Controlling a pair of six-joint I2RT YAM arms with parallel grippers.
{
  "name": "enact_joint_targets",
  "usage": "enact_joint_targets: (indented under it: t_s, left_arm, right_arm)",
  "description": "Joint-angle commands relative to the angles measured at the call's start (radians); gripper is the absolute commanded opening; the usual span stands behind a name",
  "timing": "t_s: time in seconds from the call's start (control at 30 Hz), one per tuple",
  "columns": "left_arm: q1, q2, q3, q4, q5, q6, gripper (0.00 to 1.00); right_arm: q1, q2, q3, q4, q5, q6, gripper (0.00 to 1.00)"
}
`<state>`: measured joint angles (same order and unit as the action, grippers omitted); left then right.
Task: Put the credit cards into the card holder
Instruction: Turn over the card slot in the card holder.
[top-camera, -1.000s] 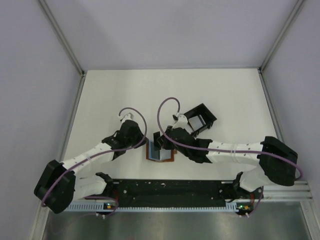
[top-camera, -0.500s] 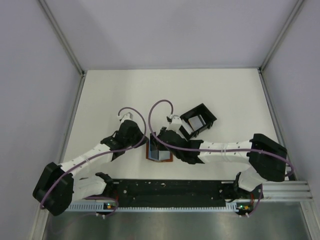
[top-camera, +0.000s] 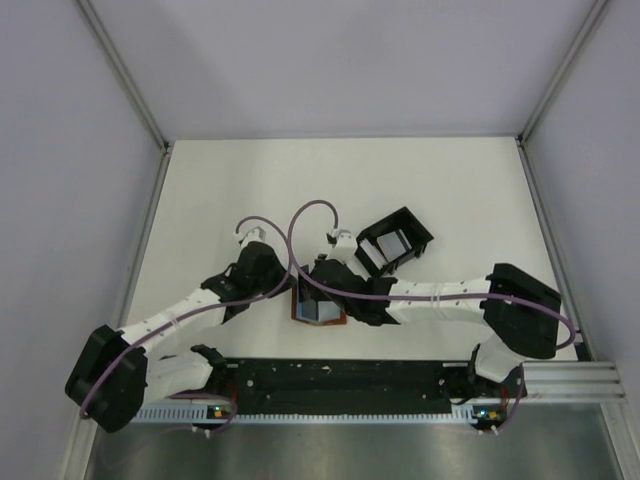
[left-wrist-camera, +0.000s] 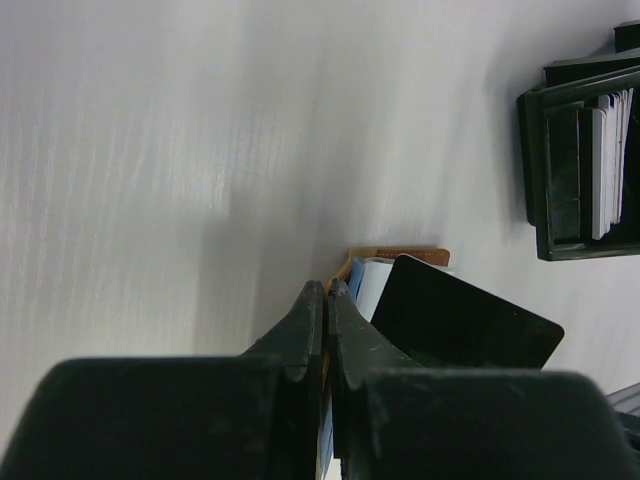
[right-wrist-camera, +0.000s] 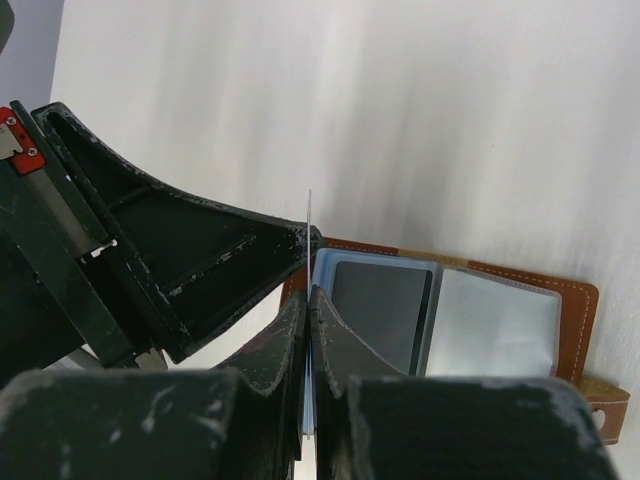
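Jamming looms if your right gripper (right-wrist-camera: 309, 296), clamped on a card (left-wrist-camera: 460, 320), drives it off-slot into the holder (right-wrist-camera: 575, 300) your closed left gripper (left-wrist-camera: 327, 291) touches.

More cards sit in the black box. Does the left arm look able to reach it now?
Probably not: the left gripper is shut on the holder, and the right arm lies across the way to the box.

A white table (top-camera: 250, 190) was enclosed by pale lilac walls (top-camera: 340, 60) on the left, right and far sides. Grey metal struts (top-camera: 122, 72) were seen rising from its far corners.
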<state>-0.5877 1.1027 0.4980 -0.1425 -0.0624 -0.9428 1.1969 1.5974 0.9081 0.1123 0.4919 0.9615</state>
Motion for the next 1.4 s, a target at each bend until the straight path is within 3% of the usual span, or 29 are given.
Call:
enact_joint_targets:
  t_s: [0.0, 1.0, 1.37]
  left_arm:
    - [0.002, -0.023, -0.006, 0.035, 0.013, -0.010, 0.00]
    - [0.000, -0.035, -0.010, 0.024, -0.005, -0.008, 0.00]
    - [0.002, -0.024, -0.024, 0.000, -0.053, 0.001, 0.00]
  right_arm:
    - [0.010, 0.013, 0.060, -0.023, 0.010, -0.017, 0.00]
    - [0.044, 0.036, 0.163, -0.258, 0.122, -0.089, 0.00]
    - [0.046, -0.053, 0.124, -0.182, 0.091, -0.196, 0.00]
